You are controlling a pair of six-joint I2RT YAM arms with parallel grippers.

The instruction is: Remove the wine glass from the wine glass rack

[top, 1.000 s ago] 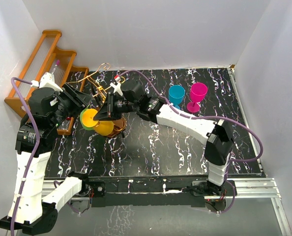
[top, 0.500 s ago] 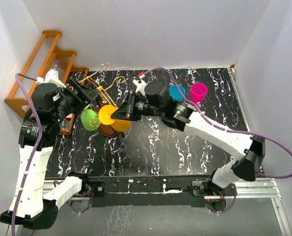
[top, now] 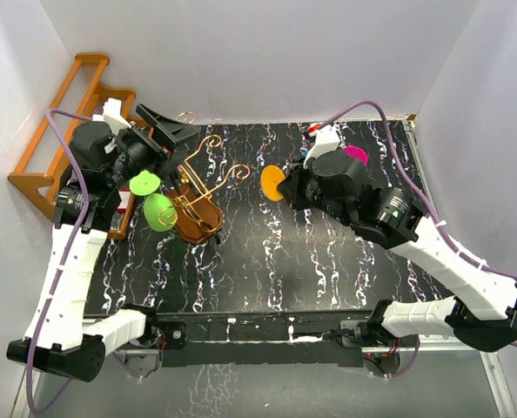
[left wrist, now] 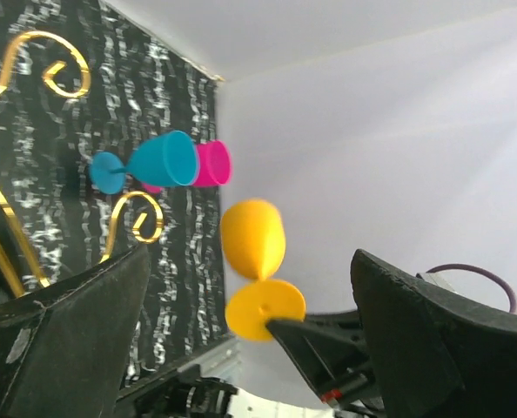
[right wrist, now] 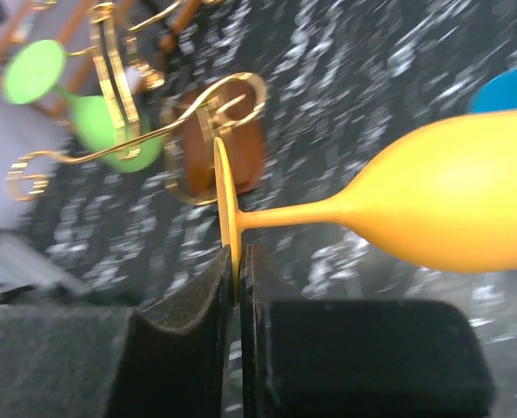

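Camera above: the right gripper (top: 285, 185) holds the orange wine glass (top: 271, 183) well apart from the wine glass rack (top: 208, 178), where a green glass (top: 157, 212) hangs.

Left wrist: the left gripper (left wrist: 250, 261) gapes wide, empty.

Right wrist: jaws clamp the glass's foot edgewise, so its bowl juts sideways.

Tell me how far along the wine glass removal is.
Done: the opaque orange wine glass is clear of the gold wire rack with its brown wooden base. In hand: the right gripper pinches the glass's foot, holding it sideways; the left gripper stands open beside the rack. Left: setting it down. A green wine glass sits in the rack.
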